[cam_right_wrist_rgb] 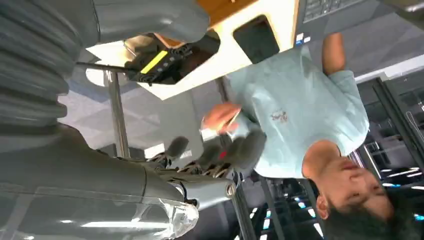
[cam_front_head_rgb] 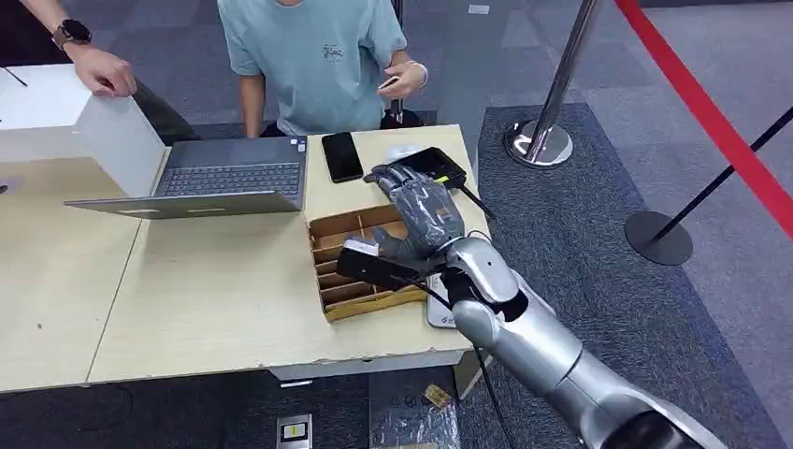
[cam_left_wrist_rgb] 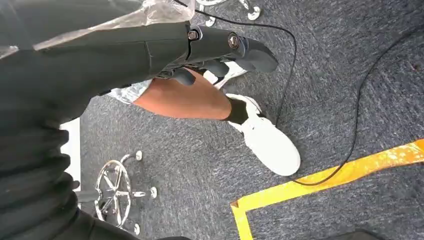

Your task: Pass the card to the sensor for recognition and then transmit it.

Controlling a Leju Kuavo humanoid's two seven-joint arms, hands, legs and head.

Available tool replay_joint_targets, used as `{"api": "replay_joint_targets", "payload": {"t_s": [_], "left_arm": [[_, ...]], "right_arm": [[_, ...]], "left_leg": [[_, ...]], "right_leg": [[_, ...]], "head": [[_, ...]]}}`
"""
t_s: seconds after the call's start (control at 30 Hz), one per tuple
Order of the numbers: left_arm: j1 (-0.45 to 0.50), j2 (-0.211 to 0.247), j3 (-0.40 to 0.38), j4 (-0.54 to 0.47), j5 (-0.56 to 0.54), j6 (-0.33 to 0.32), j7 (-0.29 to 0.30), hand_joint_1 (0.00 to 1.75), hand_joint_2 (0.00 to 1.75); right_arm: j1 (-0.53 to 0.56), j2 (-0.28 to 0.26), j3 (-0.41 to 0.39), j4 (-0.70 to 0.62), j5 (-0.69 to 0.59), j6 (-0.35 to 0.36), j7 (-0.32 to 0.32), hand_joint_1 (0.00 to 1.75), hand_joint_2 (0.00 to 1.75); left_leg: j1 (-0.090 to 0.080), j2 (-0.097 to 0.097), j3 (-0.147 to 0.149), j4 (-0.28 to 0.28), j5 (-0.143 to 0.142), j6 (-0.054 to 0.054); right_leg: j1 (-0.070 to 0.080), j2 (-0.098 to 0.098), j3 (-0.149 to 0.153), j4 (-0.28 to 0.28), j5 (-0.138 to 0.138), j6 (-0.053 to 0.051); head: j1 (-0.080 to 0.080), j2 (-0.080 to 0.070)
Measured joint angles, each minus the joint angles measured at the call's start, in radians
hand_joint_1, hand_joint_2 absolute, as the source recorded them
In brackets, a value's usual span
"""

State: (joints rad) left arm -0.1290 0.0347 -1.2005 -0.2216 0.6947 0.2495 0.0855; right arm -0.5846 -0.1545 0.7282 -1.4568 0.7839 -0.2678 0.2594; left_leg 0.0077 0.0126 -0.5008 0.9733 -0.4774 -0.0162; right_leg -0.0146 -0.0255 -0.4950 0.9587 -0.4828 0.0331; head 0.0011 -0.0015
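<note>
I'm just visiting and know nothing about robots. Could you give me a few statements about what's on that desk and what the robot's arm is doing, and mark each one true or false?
1. The robot's right hand is over the cardboard box with slots. True.
2. The laptop on the table is closed. False: its lid is open and the keyboard shows.
3. A black phone lies between the laptop and the black sensor device. True.
4. The person in the light blue shirt stands beside the robot. False: across the table, facing it.
5. The left hand is on the table. False: it hangs over grey carpet.

black sensor flat on table edge
</note>
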Motion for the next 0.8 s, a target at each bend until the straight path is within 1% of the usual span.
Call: {"api": "replay_joint_targets", "payload": {"t_s": [0.1, 0.2, 0.4, 0.47, 0.5, 0.57, 0.63, 0.67, 0.73, 0.8], "left_arm": [[0.000, 0.000, 0.000, 0.000, 0.000, -0.003, 0.002, 0.00, 1.75], [0.000, 0.000, 0.000, 0.000, 0.000, -0.003, 0.002, 0.00, 1.75], [0.000, 0.000, 0.000, 0.000, 0.000, -0.003, 0.002, 0.00, 1.75], [0.000, 0.000, 0.000, 0.000, 0.000, -0.003, 0.002, 0.00, 1.75], [0.000, 0.000, 0.000, 0.000, 0.000, -0.003, 0.001, 0.00, 1.75], [0.000, 0.000, 0.000, 0.000, -0.001, -0.005, 0.001, 0.00, 1.75], [0.000, 0.000, 0.000, 0.000, -0.003, -0.006, 0.001, 0.00, 1.75], [0.000, 0.000, 0.000, 0.000, -0.003, -0.007, 0.002, 0.00, 1.75], [0.000, 0.000, 0.000, 0.000, -0.003, -0.007, 0.002, 0.00, 1.75], [0.000, 0.000, 0.000, 0.000, -0.004, -0.007, 0.002, 0.00, 1.75]], "right_arm": [[0.012, 0.000, 0.000, 0.005, 0.000, 0.000, 0.000, 0.65, 1.75], [0.024, 0.000, 0.000, 0.008, -0.003, 0.000, 0.000, 0.49, 1.75], [0.046, 0.000, 0.000, 0.022, -0.009, -0.002, -0.002, 0.44, 1.75], [0.055, 0.000, 0.000, 0.026, -0.011, -0.002, -0.003, 0.45, 1.75], [0.060, 0.000, 0.000, 0.029, -0.011, -0.002, -0.003, 0.51, 1.75], [0.070, 0.000, 0.001, 0.037, -0.010, -0.002, -0.007, 0.51, 1.75], [0.081, 0.000, 0.003, 0.046, -0.009, -0.002, -0.010, 0.61, 1.75], [0.086, 0.000, 0.004, 0.053, -0.009, -0.002, -0.011, 0.61, 1.75], [0.096, 0.000, 0.006, 0.064, -0.009, -0.004, -0.016, 0.73, 1.75], [0.104, 0.000, 0.008, 0.077, -0.012, -0.006, -0.019, 0.68, 1.75]], "left_leg": [[0.000, 0.000, 0.000, 0.000, 0.000, 0.000], [0.000, 0.000, 0.000, 0.000, 0.000, 0.000], [0.000, 0.000, 0.000, 0.000, 0.000, 0.000], [0.000, 0.000, 0.000, 0.000, 0.000, 0.000], [0.000, 0.000, 0.000, 0.000, 0.000, 0.000], [0.000, 0.000, 0.000, 0.000, 0.000, 0.000], [0.000, 0.000, 0.000, 0.000, 0.000, 0.000], [0.000, 0.000, 0.000, 0.000, 0.000, 0.000], [0.000, 0.000, 0.000, 0.000, 0.000, 0.000], [0.000, 0.000, 0.000, 0.000, 0.000, 0.000]], "right_leg": [[0.000, 0.000, 0.000, 0.000, 0.000, 0.000], [0.000, 0.000, 0.000, 0.000, 0.000, 0.000], [0.000, 0.000, 0.000, 0.000, 0.000, 0.000], [0.000, 0.000, 0.000, 0.000, 0.000, 0.000], [0.000, 0.000, 0.000, 0.000, 0.000, 0.000], [0.000, 0.000, 0.000, 0.000, 0.000, 0.000], [0.000, 0.000, 0.000, 0.000, 0.000, 0.000], [0.000, 0.000, 0.000, 0.000, 0.000, 0.000], [0.000, 0.000, 0.000, 0.000, 0.000, 0.000], [0.000, 0.000, 0.000, 0.000, 0.000, 0.000]], "head": [[0.000, 0.000], [0.000, 0.000], [0.000, 0.000], [0.000, 0.000], [0.000, 0.000], [0.000, 0.000], [0.000, 0.000], [0.000, 0.000], [0.000, 0.000], [0.000, 0.000]]}}
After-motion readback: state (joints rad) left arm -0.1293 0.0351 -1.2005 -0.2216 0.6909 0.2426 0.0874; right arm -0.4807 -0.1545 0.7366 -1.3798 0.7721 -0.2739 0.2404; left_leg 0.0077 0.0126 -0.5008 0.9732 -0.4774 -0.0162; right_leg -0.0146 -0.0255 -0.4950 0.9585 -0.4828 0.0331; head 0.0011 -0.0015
